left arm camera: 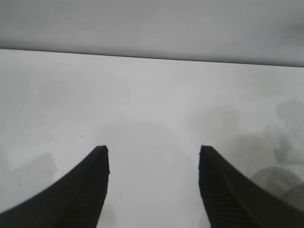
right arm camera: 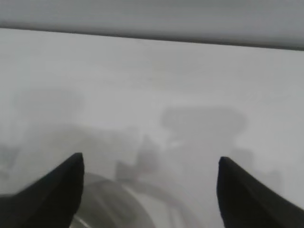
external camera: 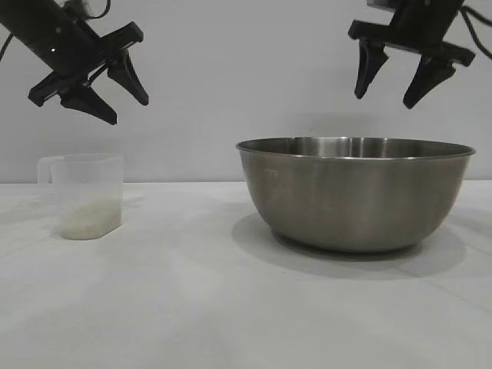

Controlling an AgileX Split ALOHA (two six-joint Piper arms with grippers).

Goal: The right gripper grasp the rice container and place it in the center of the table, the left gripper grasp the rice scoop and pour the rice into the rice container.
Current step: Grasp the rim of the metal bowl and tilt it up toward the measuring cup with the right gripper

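The rice scoop (external camera: 87,194) stands upright on the counter (external camera: 192,300) at the left, a shallow layer of rice (external camera: 88,217) in it. The left gripper (external camera: 115,96) hangs above it, jaws spread wide and empty. To the right sits the rice container (external camera: 355,192), with the right gripper (external camera: 390,86) above its rim, jaws wide and empty. I judge that the container comes first: lower over the right rim, pinch the thin wall squarely, then shift it gently toward centre.
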